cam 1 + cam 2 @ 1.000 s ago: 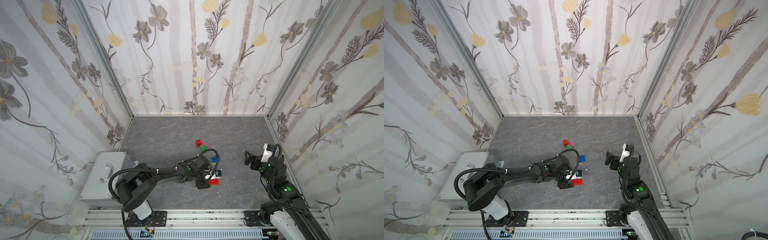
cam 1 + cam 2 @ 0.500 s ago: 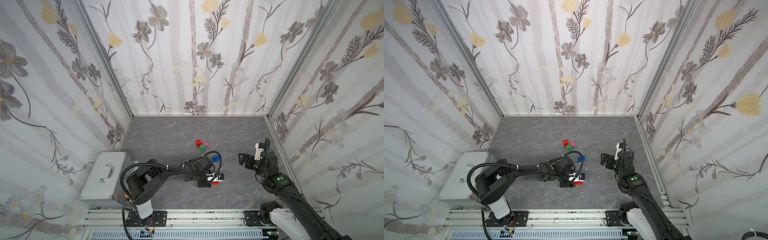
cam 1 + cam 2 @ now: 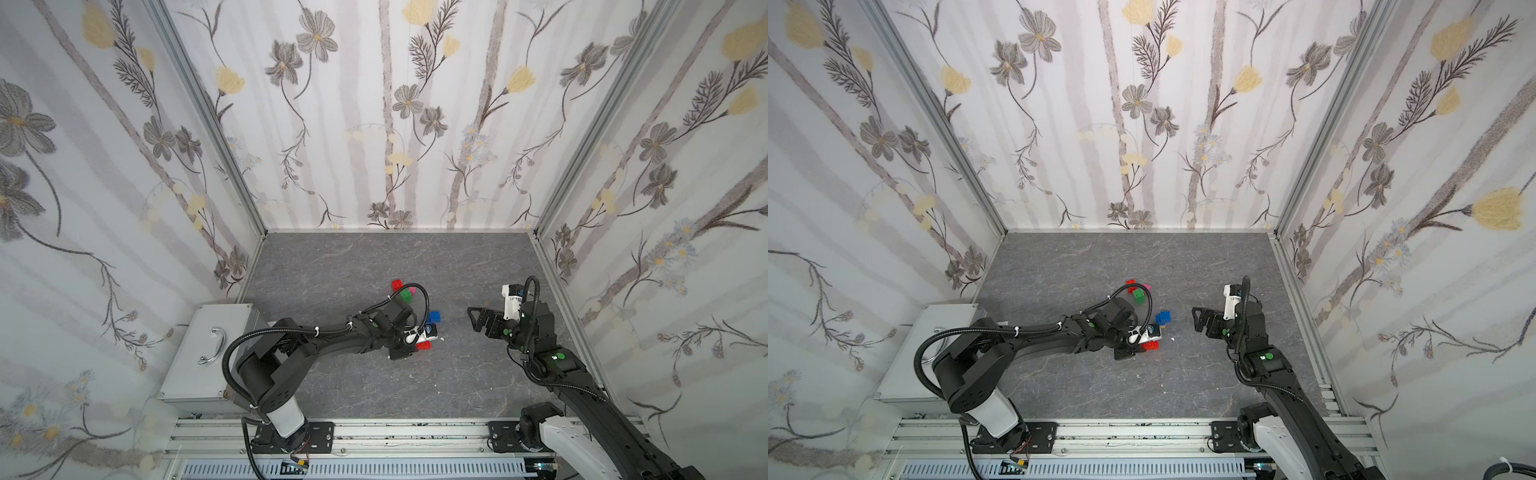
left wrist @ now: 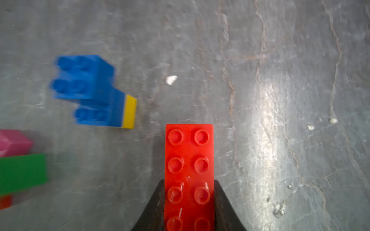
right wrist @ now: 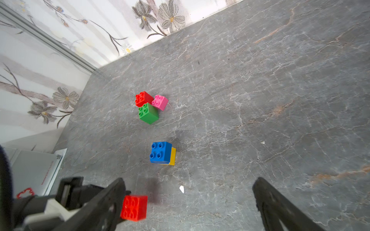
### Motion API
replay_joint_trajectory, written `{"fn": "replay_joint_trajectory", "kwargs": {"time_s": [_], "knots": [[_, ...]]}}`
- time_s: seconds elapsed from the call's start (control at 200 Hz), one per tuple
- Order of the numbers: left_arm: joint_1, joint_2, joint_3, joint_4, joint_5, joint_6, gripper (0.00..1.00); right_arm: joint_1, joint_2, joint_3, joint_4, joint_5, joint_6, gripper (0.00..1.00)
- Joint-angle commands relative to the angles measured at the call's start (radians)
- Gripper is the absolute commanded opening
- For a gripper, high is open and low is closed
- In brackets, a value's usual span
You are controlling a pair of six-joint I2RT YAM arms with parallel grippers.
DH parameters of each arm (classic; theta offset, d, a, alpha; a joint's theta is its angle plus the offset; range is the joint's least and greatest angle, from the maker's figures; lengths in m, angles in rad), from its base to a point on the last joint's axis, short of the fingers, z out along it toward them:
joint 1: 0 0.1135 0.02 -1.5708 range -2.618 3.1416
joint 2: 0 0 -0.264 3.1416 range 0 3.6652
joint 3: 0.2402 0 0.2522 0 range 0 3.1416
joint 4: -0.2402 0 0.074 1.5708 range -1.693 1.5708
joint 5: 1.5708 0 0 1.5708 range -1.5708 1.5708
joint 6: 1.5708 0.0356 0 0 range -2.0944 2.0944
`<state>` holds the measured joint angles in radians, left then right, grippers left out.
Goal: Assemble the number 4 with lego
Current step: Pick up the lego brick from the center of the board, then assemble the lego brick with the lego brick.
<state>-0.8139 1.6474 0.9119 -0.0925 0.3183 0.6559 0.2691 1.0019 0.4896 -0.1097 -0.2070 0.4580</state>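
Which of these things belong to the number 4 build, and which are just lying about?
Job: long red brick in the left gripper, blue bricks, yellow brick, small red brick, green brick, pink brick.
Lying about: metal box, white scrap.

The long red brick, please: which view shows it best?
The left wrist view: the long red brick sits close, studs sharp, in the left gripper. The right wrist view blurs it; both top views show a speck.

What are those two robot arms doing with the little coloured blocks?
They are building a number 4. The left gripper is shut on the long red studded plastic brick. The right gripper is open and empty. The blue-and-yellow brick stack, small red brick, green brick and pink brick sit untouched nearby.
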Motion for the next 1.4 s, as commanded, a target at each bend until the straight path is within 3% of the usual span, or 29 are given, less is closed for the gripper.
{"fn": "replay_joint_trajectory", "kwargs": {"time_s": [0.0,0.13,0.215,0.455,0.545,0.709,0.939,1.394], "knots": [[0.074,-0.021,0.071,-0.059,0.071,0.055,0.12,0.002,0.093,0.056,0.025,-0.108,0.019,1.00],[0.133,0.055,0.171,-0.120,0.077,0.142,0.07,0.004,0.240,0.121,0.043,-0.221,0.005,1.00],[0.153,0.103,0.220,-0.111,0.092,0.163,0.07,0.007,0.312,0.168,0.054,-0.295,-0.002,0.93],[0.165,0.208,0.349,-0.204,0.174,0.218,0.08,0.016,0.445,0.238,0.125,-0.480,0.020,0.44],[0.165,0.221,0.355,-0.203,0.184,0.228,0.08,0.019,0.516,0.249,0.166,-0.540,0.072,0.17],[0.165,0.230,0.363,-0.239,0.210,0.232,0.08,0.073,0.627,0.323,0.183,-0.563,0.099,0.00],[0.158,0.245,0.383,-0.309,0.222,0.238,0.08,0.099,0.701,0.340,0.205,-0.542,0.151,0.00],[0.157,0.277,0.397,-0.255,0.208,0.214,0.08,0.099,0.773,0.347,0.205,-0.577,0.161,0.00]]}}
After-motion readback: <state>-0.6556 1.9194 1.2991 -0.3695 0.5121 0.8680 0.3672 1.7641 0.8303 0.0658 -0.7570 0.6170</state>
